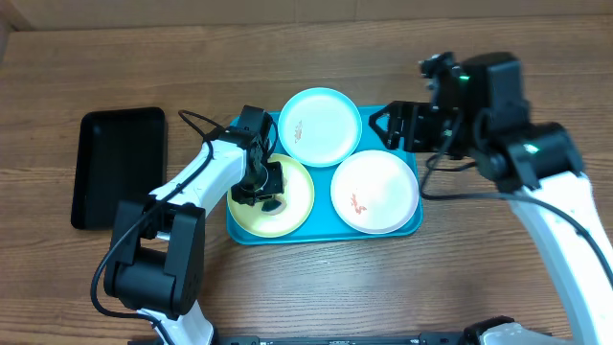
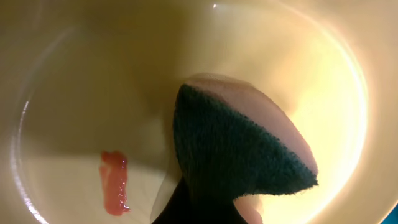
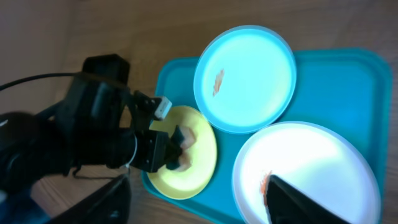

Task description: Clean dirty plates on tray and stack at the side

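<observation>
The turquoise tray (image 1: pixel 326 236) holds three plates. The light blue plate (image 1: pixel 321 125) and the white plate (image 1: pixel 375 190) each carry an orange-red smear. My left gripper (image 1: pixel 269 190) is down on the yellow-green plate (image 1: pixel 295 209), shut on a dark green sponge (image 2: pixel 236 155). The sponge presses on that plate (image 2: pixel 93 81), right of a red smear (image 2: pixel 115 180). My right gripper (image 1: pixel 391 126) hovers open and empty above the tray's far right corner. In the right wrist view its fingers (image 3: pixel 199 211) frame the tray (image 3: pixel 348 81), the blue plate (image 3: pixel 245 78) and the white plate (image 3: pixel 311 168).
A smaller black tray (image 1: pixel 120 168) lies on the wooden table to the left of the turquoise tray. The left arm (image 3: pixel 93 137) reaches over the tray's left edge.
</observation>
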You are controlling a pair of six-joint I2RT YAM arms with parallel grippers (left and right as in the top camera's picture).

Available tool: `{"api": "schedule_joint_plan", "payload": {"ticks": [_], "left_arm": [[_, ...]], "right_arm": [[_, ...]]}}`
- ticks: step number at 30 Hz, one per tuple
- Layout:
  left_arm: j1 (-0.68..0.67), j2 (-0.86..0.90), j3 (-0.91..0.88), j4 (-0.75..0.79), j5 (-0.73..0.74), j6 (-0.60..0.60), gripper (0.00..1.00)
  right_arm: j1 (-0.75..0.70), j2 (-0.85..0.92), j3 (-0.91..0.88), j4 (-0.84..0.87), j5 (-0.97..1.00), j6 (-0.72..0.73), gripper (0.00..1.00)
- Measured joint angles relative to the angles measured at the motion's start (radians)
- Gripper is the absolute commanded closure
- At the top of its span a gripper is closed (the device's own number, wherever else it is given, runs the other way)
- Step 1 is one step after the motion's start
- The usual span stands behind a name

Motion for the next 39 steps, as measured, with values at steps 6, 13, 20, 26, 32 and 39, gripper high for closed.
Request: {"api": "schedule_joint_plan", "payload": {"ticks": [6, 13, 20, 26, 32, 39], "left_arm": [[0.0, 0.0, 0.0, -0.001, 0.0, 0.0, 0.96], [0.0, 0.0, 0.0, -0.001, 0.0, 0.0, 0.96], [0.0, 0.0, 0.0, -0.003, 0.0, 0.0, 0.96], [0.0, 0.0, 0.0, -0.003, 0.0, 0.0, 0.96], [0.0, 0.0, 0.0, -0.005, 0.0, 0.0, 0.96], [0.0, 0.0, 0.0, -0.006, 0.0, 0.0, 0.96]], "right_arm": [[0.149, 0.206, 0.005, 0.027, 0.089, 0.099, 0.52], [0.294, 0.436, 0.005, 0.098, 0.199, 0.205, 0.53], [0.331, 0.499, 0.005, 0.151, 0.255, 0.261, 0.69], [0.334, 0.588, 0.006, 0.161, 0.259, 0.292, 0.69], [0.361, 0.637, 0.006, 0.189, 0.248, 0.304, 0.69], [0.382, 0.655, 0.006, 0.196, 0.241, 0.317, 0.78]]}}
